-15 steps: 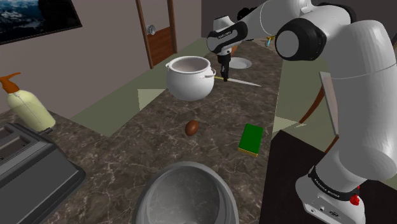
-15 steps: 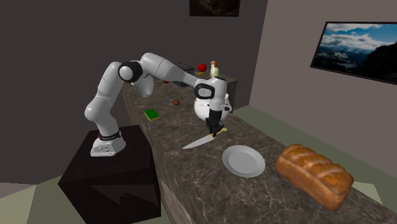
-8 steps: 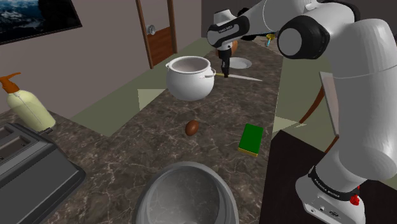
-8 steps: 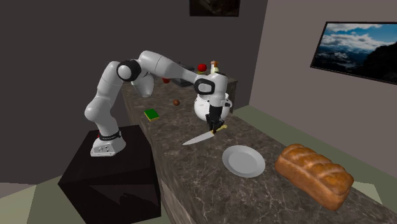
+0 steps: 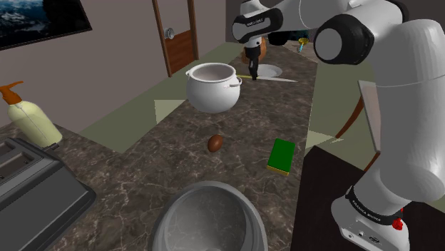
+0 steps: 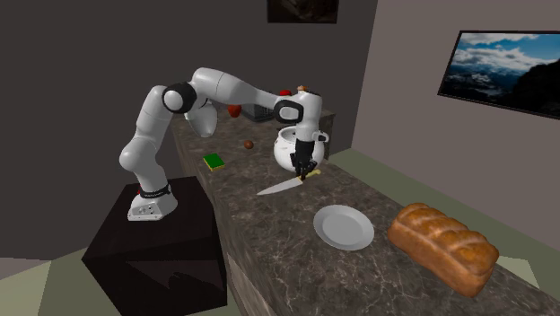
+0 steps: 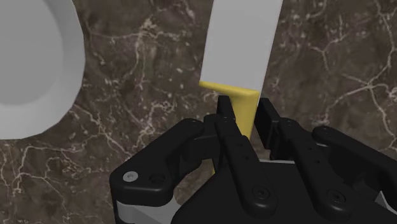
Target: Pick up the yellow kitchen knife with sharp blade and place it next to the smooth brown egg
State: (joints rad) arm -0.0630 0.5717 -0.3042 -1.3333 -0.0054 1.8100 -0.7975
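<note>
My black gripper [image 5: 252, 71] is shut on the yellow handle of the kitchen knife [image 5: 274, 78], whose pale blade sticks out level toward the shoulder view's right, lifted above the dark marble counter [image 5: 178, 153]. In the second exterior view the gripper [image 6: 304, 173] hangs beside the white pot [image 6: 289, 146] with the knife [image 6: 280, 187] pointing to the left. Up close, the fingers [image 7: 226, 127] clasp the yellow handle [image 7: 243, 108] and the blade [image 7: 245, 38] runs away from the hand. The brown egg [image 5: 215, 143] lies on the counter, nearer the stand, well apart from the gripper.
A white pot [image 5: 212, 86] stands just beside the gripper. A white plate [image 6: 344, 227] and a bread loaf [image 6: 443, 245] lie beyond it. A green sponge [image 5: 282, 155], a large grey bowl [image 5: 207, 217], a soap bottle [image 5: 28, 114] and a toaster [image 5: 32, 185] occupy the near counter.
The gripper has risen with the knife held in it, lifting the blade higher off the counter beside the pot. Nothing else has moved.
</note>
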